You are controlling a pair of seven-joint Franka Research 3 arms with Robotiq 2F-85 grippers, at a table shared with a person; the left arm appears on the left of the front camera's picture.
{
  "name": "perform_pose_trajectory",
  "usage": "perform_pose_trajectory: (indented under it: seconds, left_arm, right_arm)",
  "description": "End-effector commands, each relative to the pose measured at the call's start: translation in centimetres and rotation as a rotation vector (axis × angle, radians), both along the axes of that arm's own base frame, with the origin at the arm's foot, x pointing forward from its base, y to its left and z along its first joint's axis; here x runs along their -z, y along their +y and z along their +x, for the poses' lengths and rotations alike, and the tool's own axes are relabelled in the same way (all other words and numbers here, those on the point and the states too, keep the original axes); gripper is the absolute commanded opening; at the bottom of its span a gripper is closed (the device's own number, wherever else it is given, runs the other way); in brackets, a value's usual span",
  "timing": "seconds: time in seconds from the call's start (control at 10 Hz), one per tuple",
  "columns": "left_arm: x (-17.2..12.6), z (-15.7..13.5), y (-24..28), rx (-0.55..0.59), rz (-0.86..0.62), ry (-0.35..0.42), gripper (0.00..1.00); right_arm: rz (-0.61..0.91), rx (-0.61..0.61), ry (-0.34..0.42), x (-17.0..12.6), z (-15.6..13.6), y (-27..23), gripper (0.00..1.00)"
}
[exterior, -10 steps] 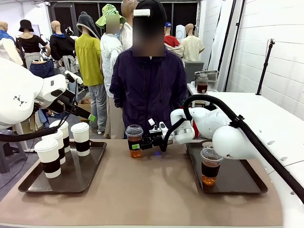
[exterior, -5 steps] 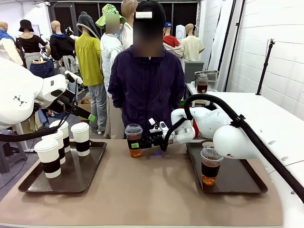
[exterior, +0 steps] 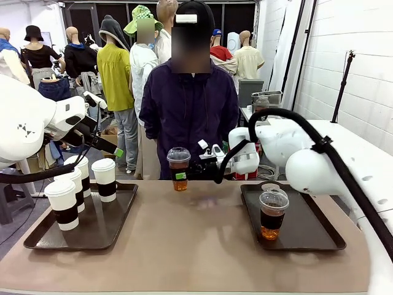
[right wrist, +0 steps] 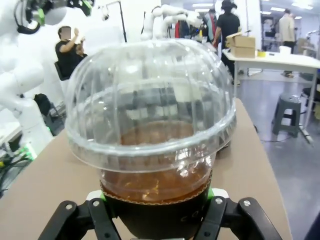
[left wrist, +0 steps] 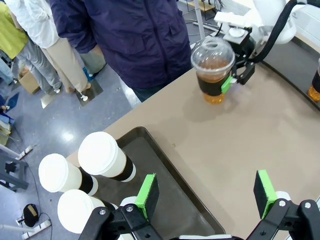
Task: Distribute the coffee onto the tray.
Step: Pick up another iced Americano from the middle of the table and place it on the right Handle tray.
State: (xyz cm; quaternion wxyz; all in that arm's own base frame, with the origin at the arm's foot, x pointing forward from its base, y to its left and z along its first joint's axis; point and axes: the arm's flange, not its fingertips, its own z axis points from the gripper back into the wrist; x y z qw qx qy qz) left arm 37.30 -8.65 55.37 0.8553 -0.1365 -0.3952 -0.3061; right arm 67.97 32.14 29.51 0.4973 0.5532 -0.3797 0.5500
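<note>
Dome-lidded cup [exterior: 178,168] of brown drink is off the surface [exterior: 196,246], held in the air at about 12 o'clock from surface centre, just in front of the person [exterior: 190,110]. Right gripper [exterior: 182,175] has its fingers clamped on the cup's lower body, at the dark sleeve; in the right wrist view the cup [right wrist: 152,145] sits square between both fingers [right wrist: 92,220], upright, lid seated.

Step in hand, as I judge it: carry this cup to the right tray [exterior: 319,236] at 3 o'clock and set it down.

How to do it well:
- Keep the cup upright w/ no wrist roll; liquid is high and the dome lid may pop.
- Hold the grip as is; thin plastic, so squeezing more could buckle it.
- Travel high enough to clear the tray rim, then lower straight.
- One clear cup [exterior: 272,214] already stands at the tray's near left, so aim for bare tray at its 12–1 o'clock, well apart from it.
- Release only once the base is flat on the tray, then back out along the fingers' line.

Left gripper [left wrist: 205,192] hangs w/ fingers apart over the left tray [exterior: 37,236] at 9 o'clock, holding nothing. Four white paper cups [exterior: 77,190] w/ dark sleeves stand there, clear of the carry path.
</note>
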Motion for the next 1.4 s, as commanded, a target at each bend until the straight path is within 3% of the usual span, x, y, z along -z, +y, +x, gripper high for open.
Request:
perform_pose_trajectory:
  seconds: [0.0, 0.7, 1.3]
  left_arm:
    - [0.0, 0.0, 0.1, 0.0, -0.006, 0.002, 1.0]
    - [0.0, 0.0, 0.1, 0.0, -0.006, 0.002, 1.0]
    - [0.0, 0.0, 0.1, 0.0, -0.006, 0.002, 1.0]
  right_arm:
    - [-0.016, -0.002, -0.004, -2.9, -3.3, -4.1, 0.67]
    - [0.026, 0.085, -0.058, -5.1, -6.0, -18.2, 0.67]
    - [-0.011, 0.089, -0.041, -4.2, -5.2, -20.4, 0.67]
